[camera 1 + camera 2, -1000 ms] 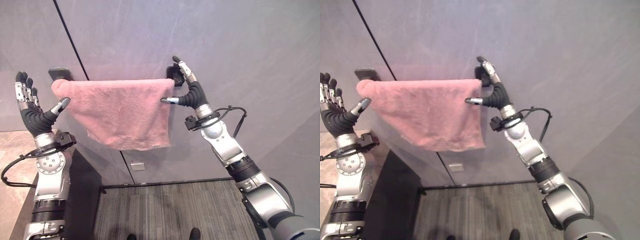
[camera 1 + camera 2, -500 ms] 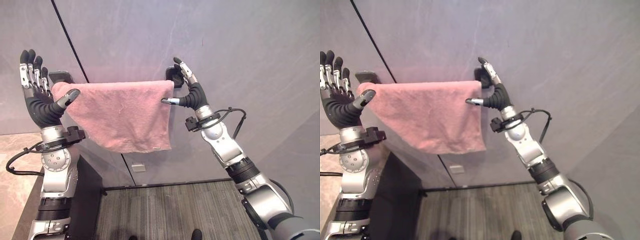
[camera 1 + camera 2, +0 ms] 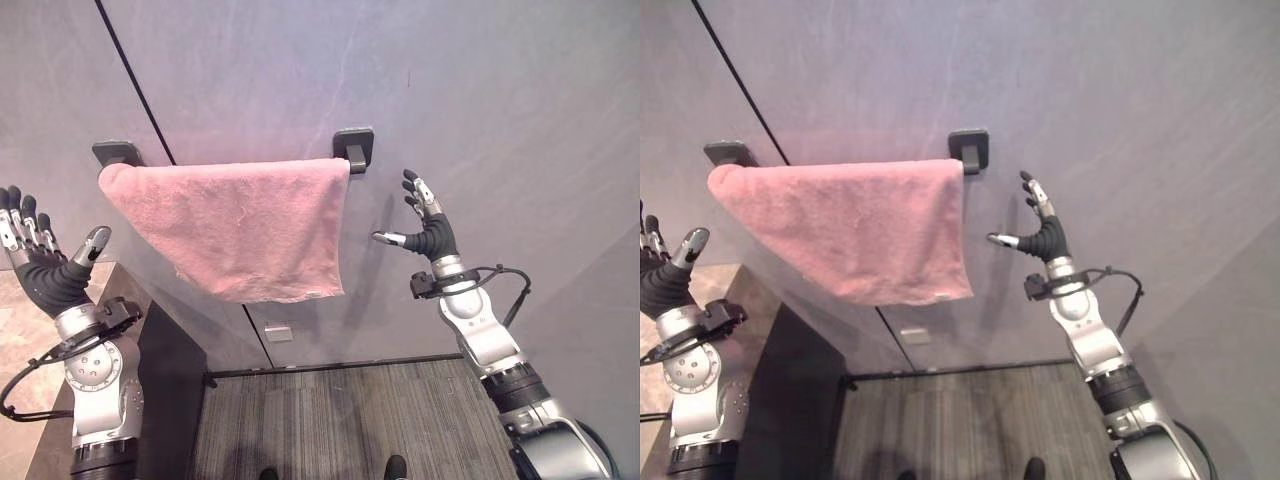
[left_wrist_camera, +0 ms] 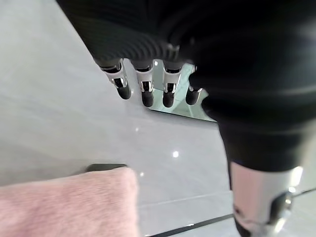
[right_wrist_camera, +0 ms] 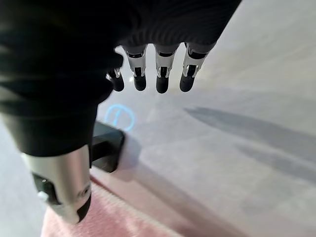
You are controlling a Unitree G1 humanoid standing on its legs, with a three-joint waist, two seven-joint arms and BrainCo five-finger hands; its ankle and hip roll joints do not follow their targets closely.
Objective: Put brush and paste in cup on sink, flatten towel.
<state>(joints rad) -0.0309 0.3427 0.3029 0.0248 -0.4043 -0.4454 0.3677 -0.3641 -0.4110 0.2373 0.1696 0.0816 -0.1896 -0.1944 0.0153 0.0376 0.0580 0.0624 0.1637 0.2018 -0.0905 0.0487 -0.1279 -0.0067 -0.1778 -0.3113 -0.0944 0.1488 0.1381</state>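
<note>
left hand (image 3: 45, 275) spread, empty | right hand (image 3: 430, 232) spread, empty | towel (image 3: 240, 225) draped on rail

The rail between the two dark wall brackets is lying hidden under the fuzzy pink towel (image 3: 240, 225). The left robot hand (image 3: 662, 275) is being cut off by the picture's edge in the right eye view. The towel's far end is running out of frame in the left wrist view.
</note>
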